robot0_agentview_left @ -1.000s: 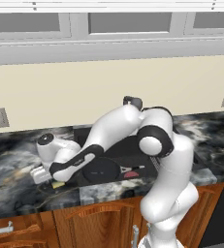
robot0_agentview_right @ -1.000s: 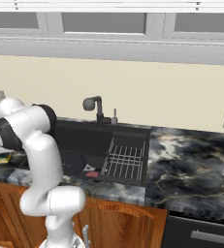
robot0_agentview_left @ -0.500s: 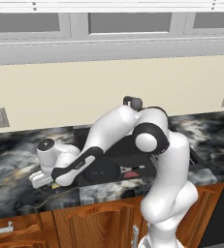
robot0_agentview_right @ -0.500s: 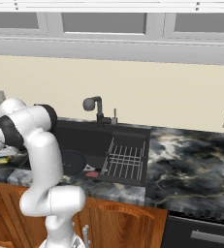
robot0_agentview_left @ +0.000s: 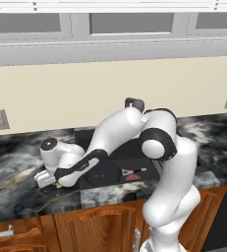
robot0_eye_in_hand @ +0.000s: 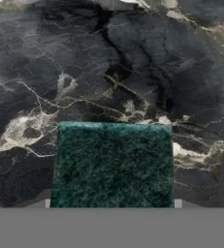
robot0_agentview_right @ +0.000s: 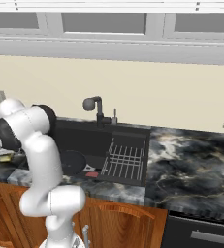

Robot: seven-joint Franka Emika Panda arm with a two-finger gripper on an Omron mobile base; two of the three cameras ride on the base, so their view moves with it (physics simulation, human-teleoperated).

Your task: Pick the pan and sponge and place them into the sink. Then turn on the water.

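Pan (robot0_agentview_right: 73, 162) already sits in the sink (robot0_agentview_right: 128, 133), your gripper (robot0_agentview_left: 56, 181) holds the sponge (robot0_eye_in_hand: 112, 164) just above the counter (robot0_eye_in_hand: 108, 63) left of it; sponge drop and water remain.

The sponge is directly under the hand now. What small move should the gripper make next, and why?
Probably keep lifting the gripped sponge, then carry it right to the sink. In the hand view its dark green top lies centred just ahead of the hand, held just above the marble counter. The pan already lies in the sink, so the sponge goes there next.
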